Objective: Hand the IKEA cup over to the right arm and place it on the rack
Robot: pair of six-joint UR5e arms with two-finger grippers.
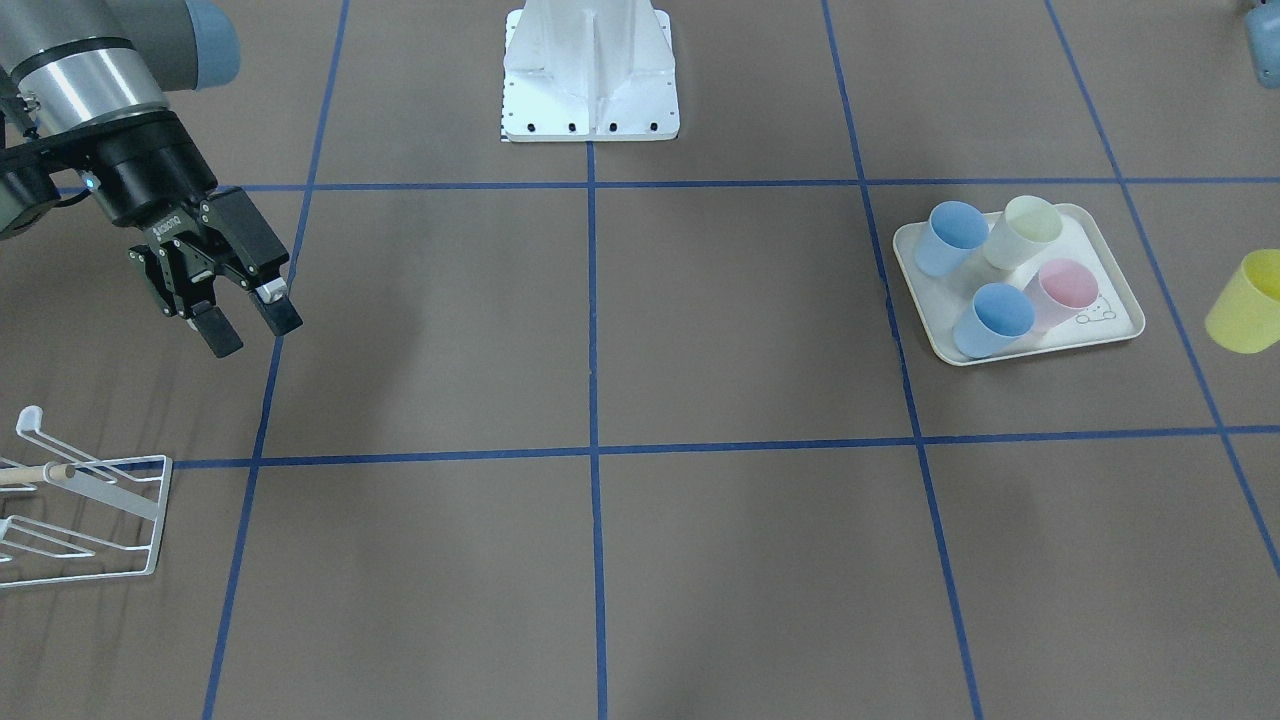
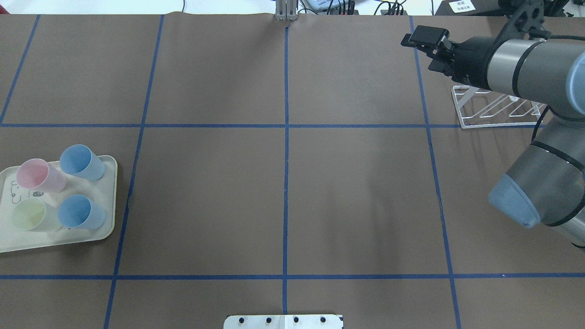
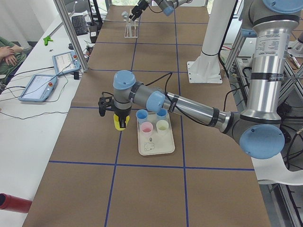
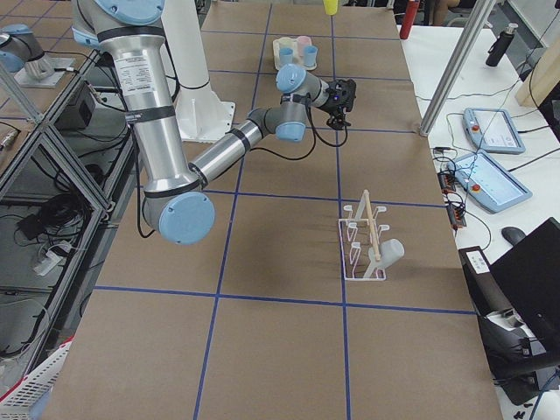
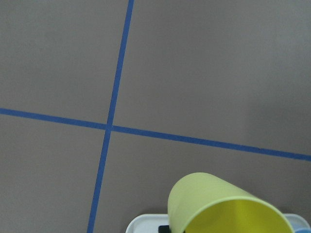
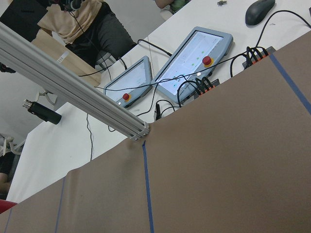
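Observation:
A yellow IKEA cup (image 1: 1245, 300) hangs tilted in the air just beyond the tray's outer side. In the left wrist view this cup (image 5: 223, 206) fills the bottom edge with its mouth toward the camera. My left gripper (image 3: 121, 118) points down and is shut on it. My right gripper (image 1: 255, 332) hovers open and empty above the table, short of the white wire rack (image 1: 90, 510). From overhead the right gripper (image 2: 413, 41) reaches past the rack (image 2: 493, 107). A pale cup (image 4: 390, 253) sits on the rack (image 4: 363, 241).
The cream tray (image 1: 1125, 330) holds two blue cups, a pink cup (image 1: 1065, 290) and a pale green one. The robot's white base plate (image 1: 590, 90) stands at the table's middle edge. Touch pendants (image 3: 38, 87) and a person's hand (image 3: 7, 49) are at the side bench.

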